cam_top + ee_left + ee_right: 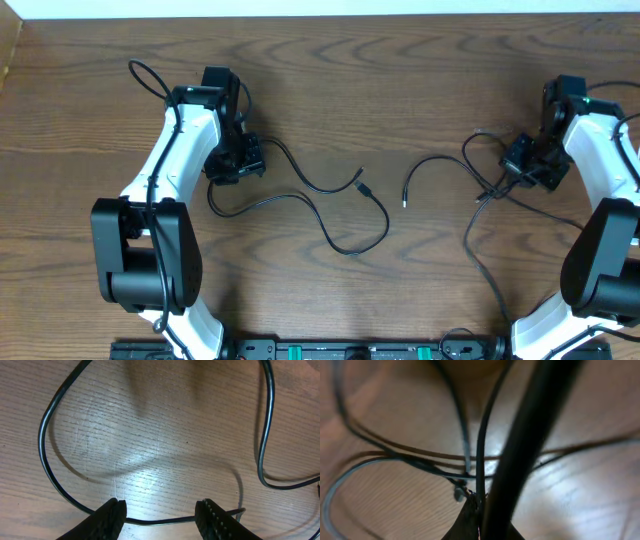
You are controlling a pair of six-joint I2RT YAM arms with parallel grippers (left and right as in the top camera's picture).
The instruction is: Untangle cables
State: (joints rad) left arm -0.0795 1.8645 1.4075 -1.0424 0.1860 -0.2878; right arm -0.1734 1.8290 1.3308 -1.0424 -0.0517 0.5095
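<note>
Overhead, a black cable (pixel 384 222) loops across the middle of the worktop (pixel 320 80) from the left pincer (pixel 238 160). A second cable (pixel 440 159) trails from the right pincer (pixel 522 165). Their plug ends lie near each other but apart. Only the left wrist view shows its fingers (pixel 112 517) half spread, the cable crossing between them. The right wrist view shows closed tips among blurred strands; it grips one. Wood grain stretches wide toward the far edge.

text: none legible | labels: none | brands: none | numbers: none
</note>
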